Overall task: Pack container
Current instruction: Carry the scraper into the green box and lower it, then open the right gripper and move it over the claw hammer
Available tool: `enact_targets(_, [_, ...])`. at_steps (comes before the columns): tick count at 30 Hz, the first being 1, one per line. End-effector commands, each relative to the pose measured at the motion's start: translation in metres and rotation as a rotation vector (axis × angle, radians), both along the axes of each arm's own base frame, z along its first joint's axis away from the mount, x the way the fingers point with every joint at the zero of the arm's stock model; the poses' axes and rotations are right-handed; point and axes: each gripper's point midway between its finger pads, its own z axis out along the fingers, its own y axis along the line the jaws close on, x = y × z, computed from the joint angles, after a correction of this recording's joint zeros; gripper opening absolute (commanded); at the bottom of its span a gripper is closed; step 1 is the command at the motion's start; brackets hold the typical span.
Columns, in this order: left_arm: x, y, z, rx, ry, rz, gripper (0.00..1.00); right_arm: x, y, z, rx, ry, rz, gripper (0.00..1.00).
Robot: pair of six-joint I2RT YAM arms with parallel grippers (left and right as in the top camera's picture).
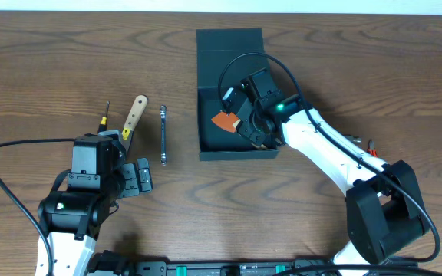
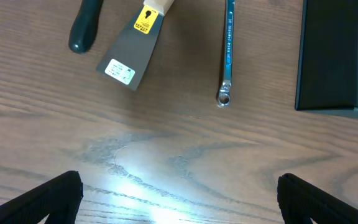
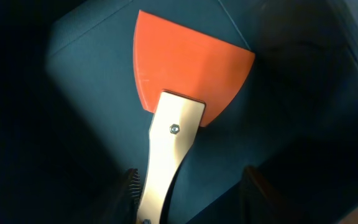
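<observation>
left claw [image 2: 179, 179] spread wide, low | right claw [image 3: 191, 174] parted, reaching forward, angled down

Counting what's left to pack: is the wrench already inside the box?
No, the wrench lies outside the container, to its left in the overhead view.

We find a scraper [image 3: 188, 68] lying on the floor of the container [image 1: 236, 92], with our right gripper [image 3: 190, 193] over its handle. On the table [image 1: 52, 61], left of the container, lie a wrench [image 1: 163, 136], then a putty knife [image 1: 133, 116], then a screwdriver [image 1: 105, 115]. Our left gripper [image 2: 179, 196] is before them.
</observation>
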Motion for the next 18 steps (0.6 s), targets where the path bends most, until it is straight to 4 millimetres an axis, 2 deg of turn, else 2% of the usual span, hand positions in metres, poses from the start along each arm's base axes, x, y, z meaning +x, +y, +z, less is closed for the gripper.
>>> enact_targets(1, [0.003, 0.001, 0.007, 0.019, -0.019, -0.011, 0.99, 0.007, 0.002, 0.007, 0.021, -0.01, -0.019, 0.42])
enact_targets(5, [0.003, 0.001, 0.007, 0.019, -0.02, -0.011, 0.98, 0.012, 0.005, 0.027, 0.078, -0.023, -0.11, 0.48])
enact_targets(7, [0.003, 0.001, 0.007, 0.019, -0.02, -0.011, 0.98, 0.018, 0.005, 0.049, 0.108, -0.044, -0.158, 0.44])
enact_targets(9, [0.003, 0.001, 0.007, 0.019, -0.019, -0.011, 0.98, 0.034, -0.009, 0.078, 0.133, -0.088, -0.312, 0.45])
enact_targets(11, [0.003, 0.001, 0.007, 0.019, -0.02, -0.011, 0.98, 0.048, -0.037, 0.105, 0.157, -0.118, -0.524, 0.54])
enact_targets(12, [0.003, 0.001, 0.007, 0.019, -0.02, -0.011, 0.99, 0.051, -0.058, 0.118, 0.164, -0.116, -0.646, 0.6])
enact_targets(14, [0.003, 0.001, 0.007, 0.019, -0.019, -0.011, 0.98, 0.049, -0.095, 0.131, 0.177, -0.072, -0.84, 0.69])
enact_targets(18, [0.003, 0.001, 0.007, 0.019, -0.019, -0.011, 0.98, 0.028, -0.168, 0.136, 0.163, 0.033, -1.167, 0.81])
